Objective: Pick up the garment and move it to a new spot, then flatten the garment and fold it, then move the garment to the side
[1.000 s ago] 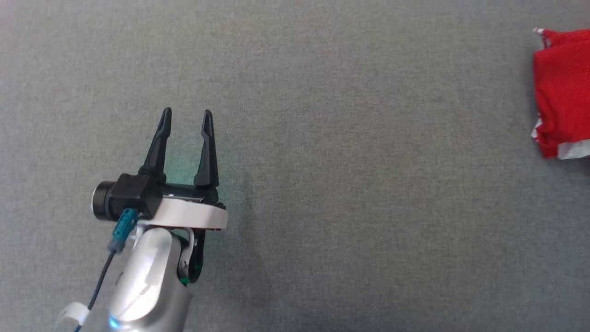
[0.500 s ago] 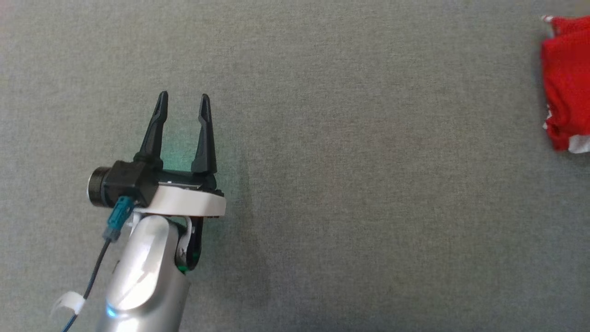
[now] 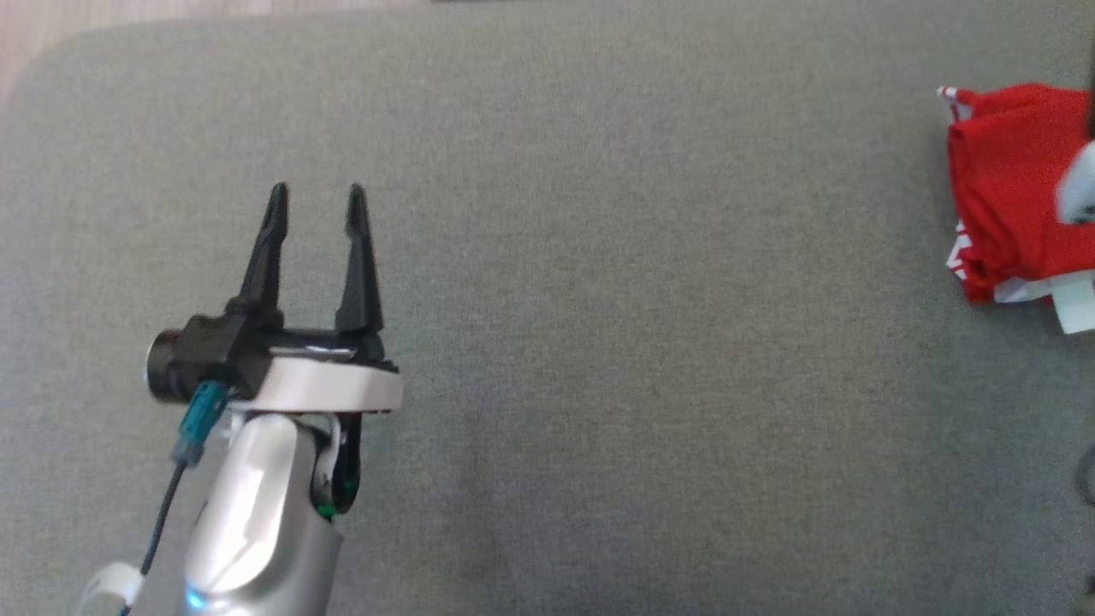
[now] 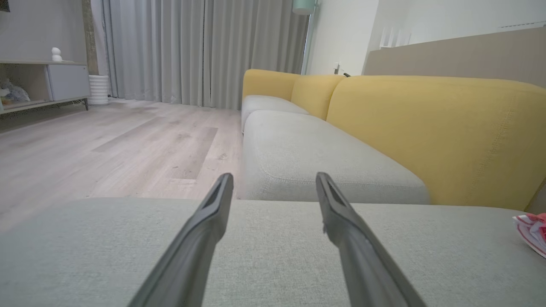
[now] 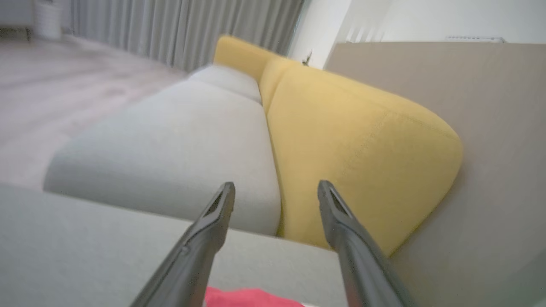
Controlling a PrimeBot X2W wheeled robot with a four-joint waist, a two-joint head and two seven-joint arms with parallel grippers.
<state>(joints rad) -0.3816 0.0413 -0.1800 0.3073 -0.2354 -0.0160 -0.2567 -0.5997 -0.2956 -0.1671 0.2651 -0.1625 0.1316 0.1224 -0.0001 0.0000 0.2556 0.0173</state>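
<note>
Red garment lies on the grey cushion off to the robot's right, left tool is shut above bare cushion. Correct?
Not quite: the left tool is open, fingers well apart, as the head view shows. The rest holds: the red garment lies on the grey cushion to the robot's right, the tool above bare cushion.

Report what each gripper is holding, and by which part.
Nothing is held. The left gripper stands open over the bare cushion; the right gripper is open too, with the red garment lying loose beneath it.
</note>
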